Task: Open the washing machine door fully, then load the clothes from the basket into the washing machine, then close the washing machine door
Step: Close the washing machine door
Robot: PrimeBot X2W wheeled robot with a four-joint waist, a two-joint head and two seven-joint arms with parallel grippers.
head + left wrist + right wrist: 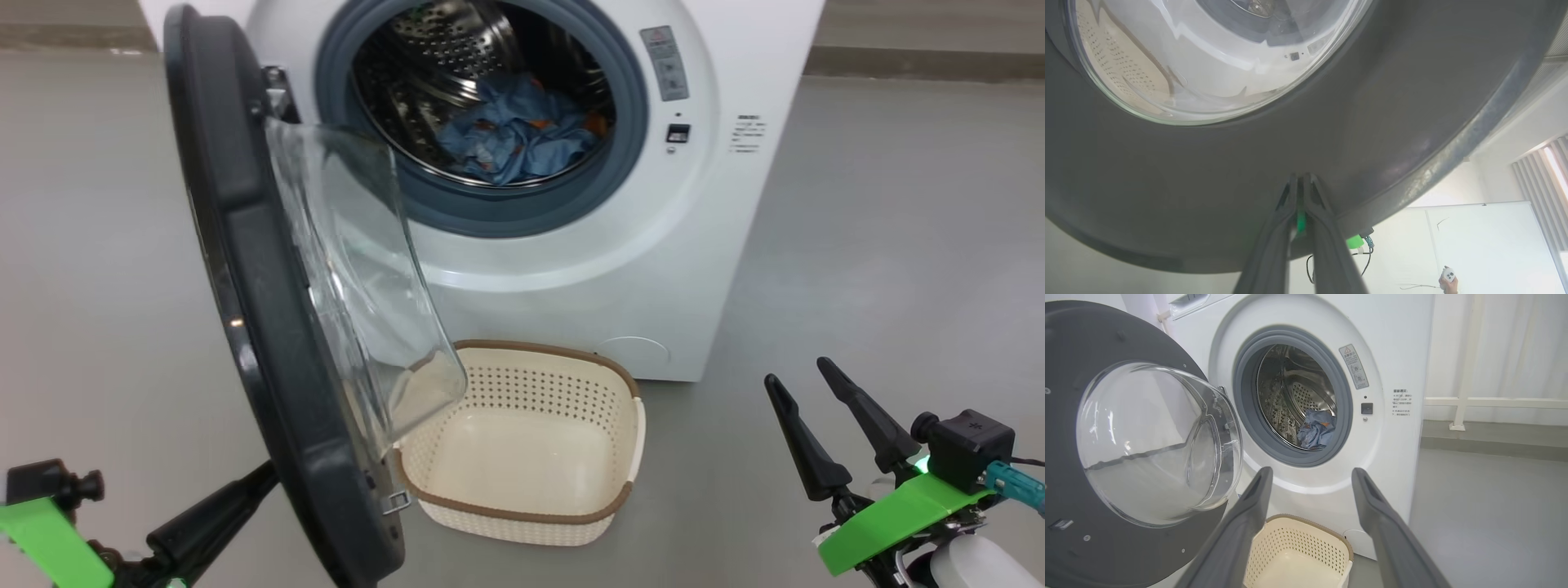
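Clothes (514,135) lie in a crumpled light blue heap, flecked with orange, at the bottom of the steel drum (424,73), just behind the grey gasket (506,214). From where I stand the washing machine (571,278) is white and boxy on the grey floor (882,245), with its mouth uncovered. The washing machine door (269,351) hangs out from the hinge on the machine's left side, nearly edge-on in the head view, its wide dark rim towards the robot and its clear glass bowl bulging towards the right. The basket (526,516) sits on the floor right in front of the machine, its bare cream bottom showing; the lower part of the door and glass overlap its left side in the head view.

The left gripper (1301,179) has its two dark fingers pressed together with nothing between them, and the tips sit right up against the outer face of the door's dark rim, low on the door. The right gripper (798,373) is low at the right, well apart from the basket, fingers spread wide and holding nothing, pointed towards the machine's front. In the left wrist view, beyond the door's edge, a person's hand (1447,281) holds a small white remote
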